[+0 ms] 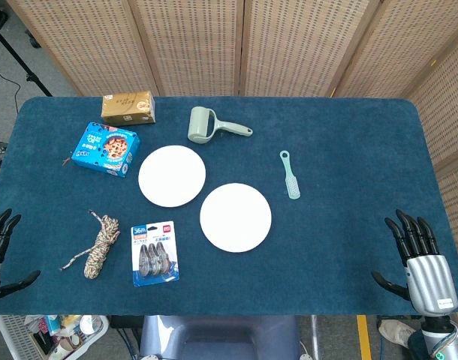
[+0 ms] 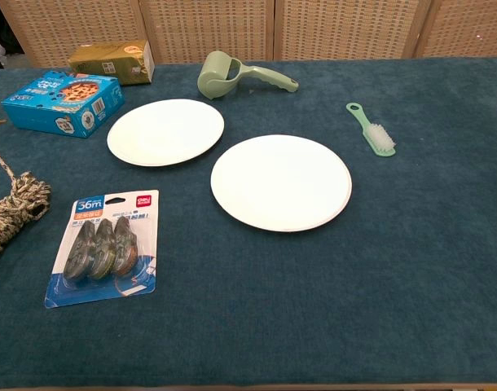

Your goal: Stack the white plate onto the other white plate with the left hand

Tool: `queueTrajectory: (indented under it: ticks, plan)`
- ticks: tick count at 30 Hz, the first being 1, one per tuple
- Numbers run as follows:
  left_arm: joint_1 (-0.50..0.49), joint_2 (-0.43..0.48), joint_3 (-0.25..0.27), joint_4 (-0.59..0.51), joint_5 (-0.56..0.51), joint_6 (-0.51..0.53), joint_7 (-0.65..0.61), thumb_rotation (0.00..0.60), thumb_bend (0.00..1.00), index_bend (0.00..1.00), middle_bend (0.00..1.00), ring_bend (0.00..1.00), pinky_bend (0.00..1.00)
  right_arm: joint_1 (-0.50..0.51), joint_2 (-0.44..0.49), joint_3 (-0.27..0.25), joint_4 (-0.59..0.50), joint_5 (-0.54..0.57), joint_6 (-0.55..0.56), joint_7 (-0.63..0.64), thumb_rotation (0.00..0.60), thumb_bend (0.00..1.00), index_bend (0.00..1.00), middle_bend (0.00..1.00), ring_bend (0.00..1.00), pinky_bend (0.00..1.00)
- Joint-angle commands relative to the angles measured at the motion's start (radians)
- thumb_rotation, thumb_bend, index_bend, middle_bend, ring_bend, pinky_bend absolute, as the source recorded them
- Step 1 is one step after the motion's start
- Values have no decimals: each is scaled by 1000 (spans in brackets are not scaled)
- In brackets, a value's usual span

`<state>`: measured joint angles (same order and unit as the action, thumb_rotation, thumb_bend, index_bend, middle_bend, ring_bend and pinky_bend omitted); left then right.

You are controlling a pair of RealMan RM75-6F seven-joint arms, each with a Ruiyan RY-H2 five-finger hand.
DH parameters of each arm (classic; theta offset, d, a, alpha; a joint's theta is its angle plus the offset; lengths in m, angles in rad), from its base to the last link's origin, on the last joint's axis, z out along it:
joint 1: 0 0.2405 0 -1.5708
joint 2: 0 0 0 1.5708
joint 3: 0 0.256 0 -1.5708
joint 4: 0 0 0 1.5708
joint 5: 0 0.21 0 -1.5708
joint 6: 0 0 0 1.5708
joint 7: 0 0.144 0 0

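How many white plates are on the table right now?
2. One white plate lies farther back, next to the blue snack box. The other white plate lies nearer the front, right of the tape pack. Neither is hidden.

Table (image 1: 349, 127): dark blue cloth cover, matt, short felt-like nap. Both white plates (image 1: 172, 175) (image 1: 236, 217): smooth, matt to faint sheen. Lint roller (image 1: 214, 126) and small brush (image 1: 290, 175): pale green plastic, smooth; brush bristles white. Rope bundle (image 1: 97, 244): braided fibre, rough, mottled. Blue box (image 1: 105, 148) and tan box (image 1: 128, 107): printed cardboard, slight gloss. Tape pack (image 1: 155, 253): card back under a glossy clear plastic blister. Right hand (image 1: 420, 259): silver metal-look back, black fingers. Screen (image 1: 236, 45) behind: woven cane panels.
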<state>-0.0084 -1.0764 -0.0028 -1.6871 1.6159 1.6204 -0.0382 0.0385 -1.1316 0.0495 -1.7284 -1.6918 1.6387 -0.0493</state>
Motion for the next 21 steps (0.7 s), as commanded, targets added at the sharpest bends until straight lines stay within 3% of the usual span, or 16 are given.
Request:
queueTrajectory:
  ticks: [1, 11, 17, 21]
  plan:
    - [-1, -1, 0, 3, 3, 1, -2, 600, 0, 75, 0, 0, 0, 0, 0, 0, 0, 1, 0, 1, 600, 0, 0, 0, 0, 0]
    - [-21, -9, 5, 30, 38, -18, -33, 600, 0, 105, 0, 0, 0, -2, 2, 0, -3, 2, 2, 5, 600, 0, 0, 0, 0, 0]
    - [-127, -62, 17, 129, 150, -106, -171, 600, 0, 137, 0, 0, 0, -1, 3, 3, -4, 12, -2, 8, 600, 0, 0, 0, 0, 0]
    - [-213, -121, -5, 117, 187, -193, -126, 600, 0, 164, 0, 0, 0, 1, 4, 8, -2, 22, -8, 10, 600, 0, 0, 0, 0, 0]
